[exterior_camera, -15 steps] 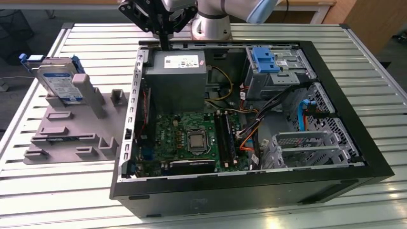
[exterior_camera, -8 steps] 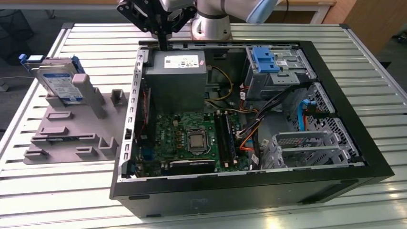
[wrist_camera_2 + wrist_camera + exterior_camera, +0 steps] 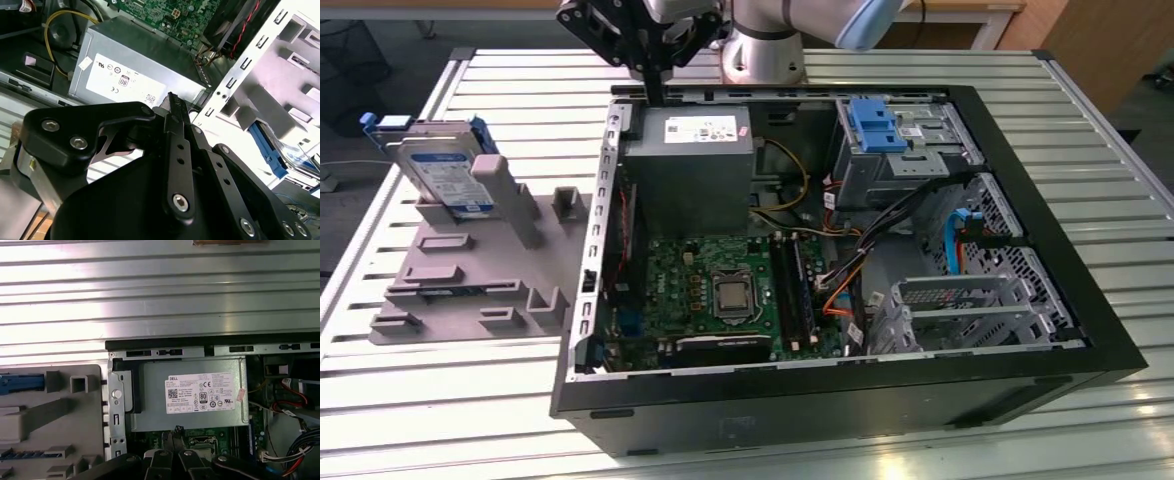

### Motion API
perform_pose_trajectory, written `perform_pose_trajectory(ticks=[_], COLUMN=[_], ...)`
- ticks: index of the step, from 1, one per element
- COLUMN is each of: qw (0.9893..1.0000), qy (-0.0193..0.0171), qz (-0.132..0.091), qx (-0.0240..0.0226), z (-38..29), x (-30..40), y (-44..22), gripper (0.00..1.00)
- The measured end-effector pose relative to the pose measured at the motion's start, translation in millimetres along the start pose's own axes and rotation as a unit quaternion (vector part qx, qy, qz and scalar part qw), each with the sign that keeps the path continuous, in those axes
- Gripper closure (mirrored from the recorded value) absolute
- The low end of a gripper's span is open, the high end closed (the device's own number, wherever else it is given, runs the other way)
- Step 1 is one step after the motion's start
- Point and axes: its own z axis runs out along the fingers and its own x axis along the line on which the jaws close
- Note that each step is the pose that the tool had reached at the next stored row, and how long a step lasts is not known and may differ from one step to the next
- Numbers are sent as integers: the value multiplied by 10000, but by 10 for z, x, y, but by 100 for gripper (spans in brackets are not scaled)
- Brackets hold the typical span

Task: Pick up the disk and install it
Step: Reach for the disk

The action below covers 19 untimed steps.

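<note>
The disk [image 3: 443, 175], a silver drive with a white-and-blue label in a blue carrier, leans upright in a grey holder [image 3: 467, 270] on the exterior view's left, outside the computer case. Its blue carrier edge [image 3: 20, 382] appears in the first wrist view, and the same blue edge [image 3: 267, 147] in the second wrist view. My gripper [image 3: 652, 92] hangs over the case's back edge, above the grey power supply, well to the right of the disk. Its fingers [image 3: 172, 107] are pressed together with nothing between them. The gripper [image 3: 175, 432] points down at the power supply.
The open black computer case [image 3: 1067, 330] lies on a slatted metal table [image 3: 1121, 180]. Inside are the grey power supply [image 3: 691, 160] with a white sticker, a green motherboard [image 3: 720, 290], cables, a blue ribbed latch [image 3: 878, 125] and a metal drive cage [image 3: 961, 300].
</note>
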Motion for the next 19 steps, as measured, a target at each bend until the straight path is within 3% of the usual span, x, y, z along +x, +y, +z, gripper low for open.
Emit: perform_pose_trajectory(ticks=[5,12,19], qw=[10000,10000,10000], qy=[0,0,0], qz=[0,1,0], qx=[0,0,0], z=[3,5,6], x=[69,260,267], y=[27,25,25], gripper=[89,89,89])
